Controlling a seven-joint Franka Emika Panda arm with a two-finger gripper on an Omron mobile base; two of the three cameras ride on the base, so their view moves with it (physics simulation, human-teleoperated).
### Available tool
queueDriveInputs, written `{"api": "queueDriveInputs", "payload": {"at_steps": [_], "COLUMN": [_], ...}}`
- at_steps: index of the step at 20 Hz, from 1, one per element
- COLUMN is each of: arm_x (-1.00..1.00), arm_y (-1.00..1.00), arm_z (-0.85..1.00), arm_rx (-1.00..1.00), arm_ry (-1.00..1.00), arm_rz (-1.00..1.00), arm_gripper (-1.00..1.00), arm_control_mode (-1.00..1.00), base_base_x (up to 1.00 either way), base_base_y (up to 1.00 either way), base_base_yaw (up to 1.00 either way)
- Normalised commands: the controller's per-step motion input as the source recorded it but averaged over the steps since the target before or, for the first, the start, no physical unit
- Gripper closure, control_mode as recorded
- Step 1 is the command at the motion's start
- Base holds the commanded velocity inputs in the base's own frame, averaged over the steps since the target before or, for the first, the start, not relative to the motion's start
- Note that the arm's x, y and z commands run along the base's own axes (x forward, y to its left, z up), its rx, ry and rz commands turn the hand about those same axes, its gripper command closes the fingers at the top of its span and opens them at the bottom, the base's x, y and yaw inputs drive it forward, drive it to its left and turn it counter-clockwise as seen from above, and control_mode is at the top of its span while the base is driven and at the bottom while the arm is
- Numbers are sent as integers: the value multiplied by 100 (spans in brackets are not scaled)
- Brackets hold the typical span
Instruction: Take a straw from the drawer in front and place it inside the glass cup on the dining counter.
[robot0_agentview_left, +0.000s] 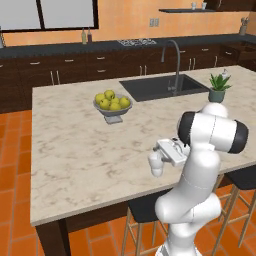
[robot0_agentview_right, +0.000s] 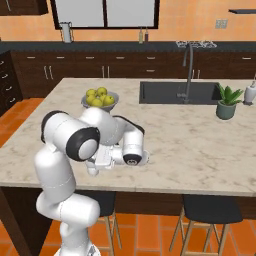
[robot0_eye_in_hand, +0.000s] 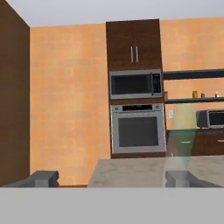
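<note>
In the hand view my gripper (robot0_eye_in_hand: 110, 179) is open, its two dark fingertips (robot0_eye_in_hand: 41, 178) set far apart with nothing between them. A translucent whitish-green glass cup (robot0_eye_in_hand: 183, 146) stands on the dining counter (robot0_eye_in_hand: 131, 173), just beyond the right fingertip and off to the right of the gap. I cannot make out the straw. The drawer is out of view. From the base cameras the arm is folded low over the near edge of the dining counter (robot0_agentview_left: 75, 150), with the gripper (robot0_agentview_left: 169, 151) (robot0_agentview_right: 101, 159) just above the marble.
A grey bowl of yellow-green fruit (robot0_agentview_left: 112, 104) sits mid-counter. Behind it are the dark inset sink (robot0_agentview_left: 160, 86) with its tall faucet (robot0_agentview_left: 175, 60) and a small potted plant (robot0_agentview_left: 218, 87). Black stools (robot0_agentview_right: 210, 207) stand under the near edge. An oven and microwave wall (robot0_eye_in_hand: 136, 116) lies ahead of the hand.
</note>
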Motion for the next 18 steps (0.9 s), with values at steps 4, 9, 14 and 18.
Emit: {"api": "queueDriveInputs", "payload": {"at_steps": [4, 9, 14, 18], "arm_x": [-26, -18, -1, 0], "arm_y": [0, 0, -13, -14], "arm_z": [12, 24, 26, 38], "arm_rx": [0, 0, 0, 0], "arm_ry": [-3, 0, 0, 0], "arm_rz": [0, -3, -2, -2], "arm_gripper": [-100, -100, -100, -100], "arm_control_mode": [-100, -100, -100, -100], "base_base_x": [0, 0, 0, 0], "base_base_y": [0, 0, 0, 0], "base_base_yaw": [0, 0, 0, 0]}}
